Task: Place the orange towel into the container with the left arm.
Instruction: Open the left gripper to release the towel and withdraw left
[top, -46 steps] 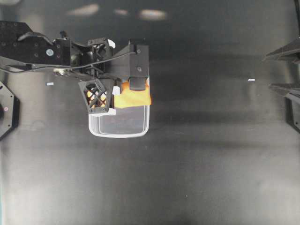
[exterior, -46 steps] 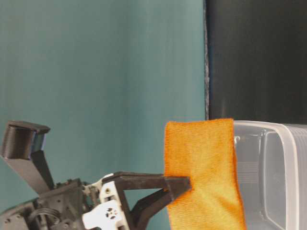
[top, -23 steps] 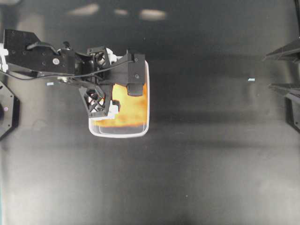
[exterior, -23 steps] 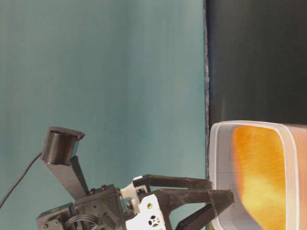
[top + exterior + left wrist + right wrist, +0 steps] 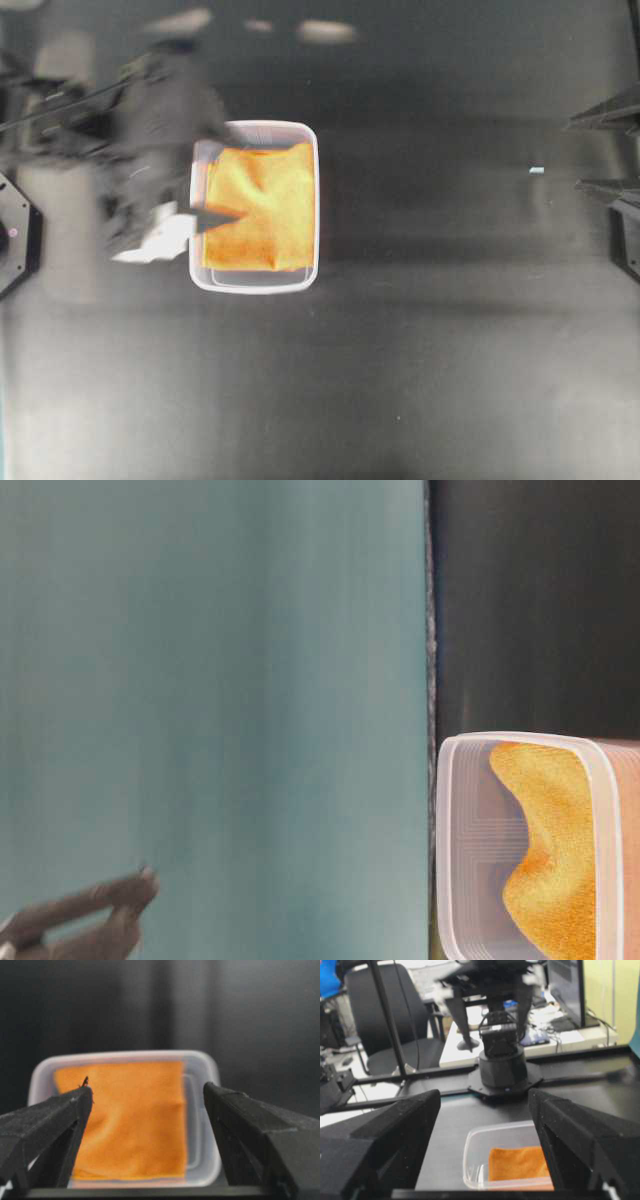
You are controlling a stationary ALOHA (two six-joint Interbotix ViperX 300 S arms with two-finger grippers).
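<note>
The orange towel [image 5: 262, 207] lies loose and slightly rumpled inside the container [image 5: 254, 287], a clear tub left of the table's centre. My left gripper [image 5: 208, 170] is a motion-blurred shape just left of the tub, one fingertip still over its left rim. In the left wrist view this gripper [image 5: 147, 1089] stands open above and behind the tub [image 5: 202, 1160], with the towel [image 5: 132, 1120] seen between the fingers and nothing held. At the right edge my right gripper [image 5: 570, 154] stands open, far from the tub. Its view shows the towel [image 5: 520, 1162] in the tub [image 5: 470, 1160].
A small white fleck [image 5: 536, 170] lies on the black table toward the right. A black mount [image 5: 15, 235] sits at the left edge. The left arm's base [image 5: 502, 1067] stands behind the tub, with a chair [image 5: 395, 1015] and a desk beyond.
The left gripper opened and let go of the towel, which now lies in the tub. The left arm is pulling back to the left. The right arm is still.
</note>
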